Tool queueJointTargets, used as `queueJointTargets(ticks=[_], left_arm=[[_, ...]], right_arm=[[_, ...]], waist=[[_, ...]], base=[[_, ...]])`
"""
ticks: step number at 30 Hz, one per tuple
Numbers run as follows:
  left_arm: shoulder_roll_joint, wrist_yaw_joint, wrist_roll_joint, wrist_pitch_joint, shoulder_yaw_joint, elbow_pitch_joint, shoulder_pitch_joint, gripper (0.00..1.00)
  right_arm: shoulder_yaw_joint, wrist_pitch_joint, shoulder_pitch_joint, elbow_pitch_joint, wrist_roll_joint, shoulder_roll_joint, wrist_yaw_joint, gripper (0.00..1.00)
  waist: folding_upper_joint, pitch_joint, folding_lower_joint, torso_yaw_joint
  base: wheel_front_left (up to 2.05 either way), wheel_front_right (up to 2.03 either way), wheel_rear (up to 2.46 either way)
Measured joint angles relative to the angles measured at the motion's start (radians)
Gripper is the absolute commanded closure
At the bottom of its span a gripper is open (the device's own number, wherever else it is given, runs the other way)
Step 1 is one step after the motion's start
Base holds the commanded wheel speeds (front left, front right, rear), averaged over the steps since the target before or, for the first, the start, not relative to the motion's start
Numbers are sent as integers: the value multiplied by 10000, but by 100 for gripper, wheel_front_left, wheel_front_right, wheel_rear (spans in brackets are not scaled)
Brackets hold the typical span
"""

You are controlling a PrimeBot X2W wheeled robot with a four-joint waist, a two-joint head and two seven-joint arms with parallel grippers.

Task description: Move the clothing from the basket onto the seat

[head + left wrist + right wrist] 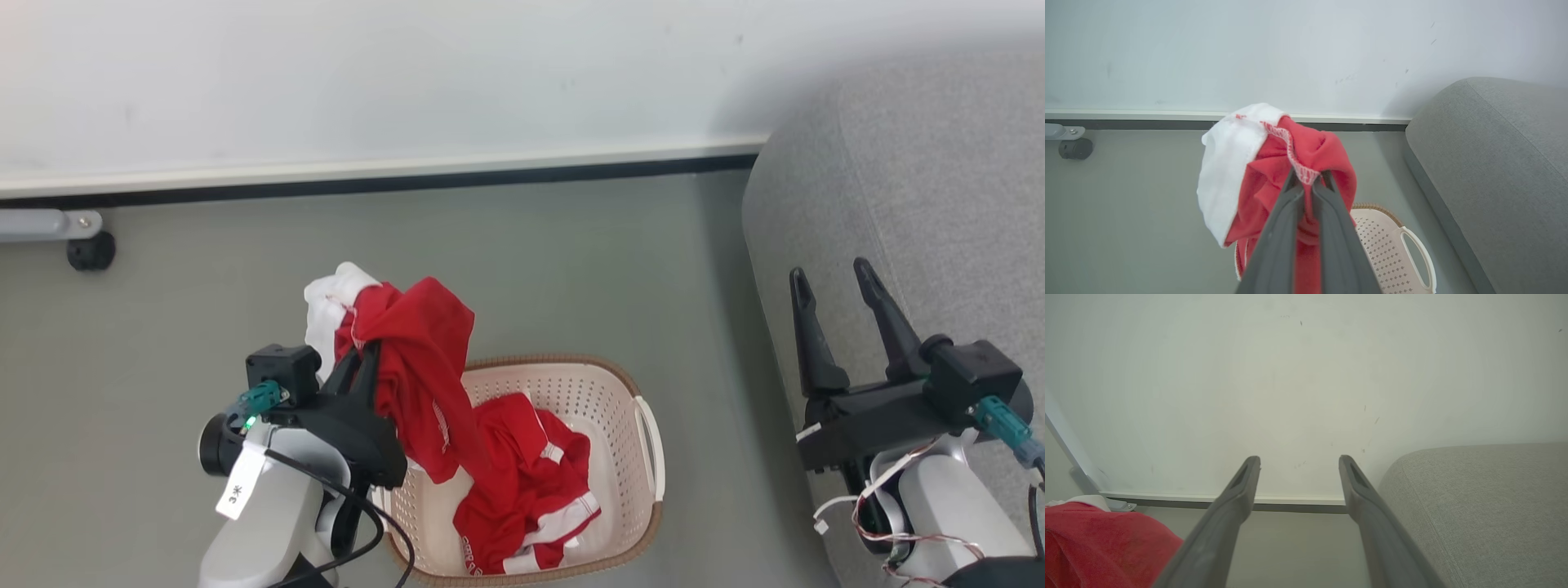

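"Can I see the left claw (1308, 181) tips from the head view?"

"No, you can't; the clothing (424, 351) drapes over them. Its lettering is too small to read, it hides much of the basket (588, 392) floor, and the seat (939, 180) is cut off at the right."

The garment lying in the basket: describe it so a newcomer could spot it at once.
Left of the big grey seat, a cream perforated basket stands on the floor. The garment is the red heap with white trim bands crumpled inside it. The other part of the same garment is pinched up in the left gripper.
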State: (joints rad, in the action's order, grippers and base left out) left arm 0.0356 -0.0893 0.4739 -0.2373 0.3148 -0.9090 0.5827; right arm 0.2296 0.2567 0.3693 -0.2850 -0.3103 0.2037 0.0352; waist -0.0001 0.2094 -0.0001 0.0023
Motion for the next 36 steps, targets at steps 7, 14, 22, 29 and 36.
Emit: queueJointTargets(ticks=[7,14,22,29,36], left_arm=[[-2,-79,105,-73,-169,1177,-193,100],[40,-82,138,-119,-324,2343,-502,100],[301,-84,96,-123,-412,3797,-1114,100],[420,-69,38,-123,-383,5265,-1834,100],[510,19,-92,-125,-222,6406,-2276,100]], right_arm=[[59,-2,-444,-23,-63,-19,0,0],[163,-44,-786,-21,-75,-40,0,0],[351,-148,-1097,33,-79,-138,2,0],[428,-234,-1542,232,-117,-163,2,0],[479,-360,-1765,397,-159,-178,2,0]], waist=[[0,-570,0,123],[0,-989,0,202],[1,-1442,1,186],[1,-1773,0,102],[1,-1865,0,62]], base=[[0,0,0],[0,0,0],[0,0,0],[0,0,0],[0,0,0]])
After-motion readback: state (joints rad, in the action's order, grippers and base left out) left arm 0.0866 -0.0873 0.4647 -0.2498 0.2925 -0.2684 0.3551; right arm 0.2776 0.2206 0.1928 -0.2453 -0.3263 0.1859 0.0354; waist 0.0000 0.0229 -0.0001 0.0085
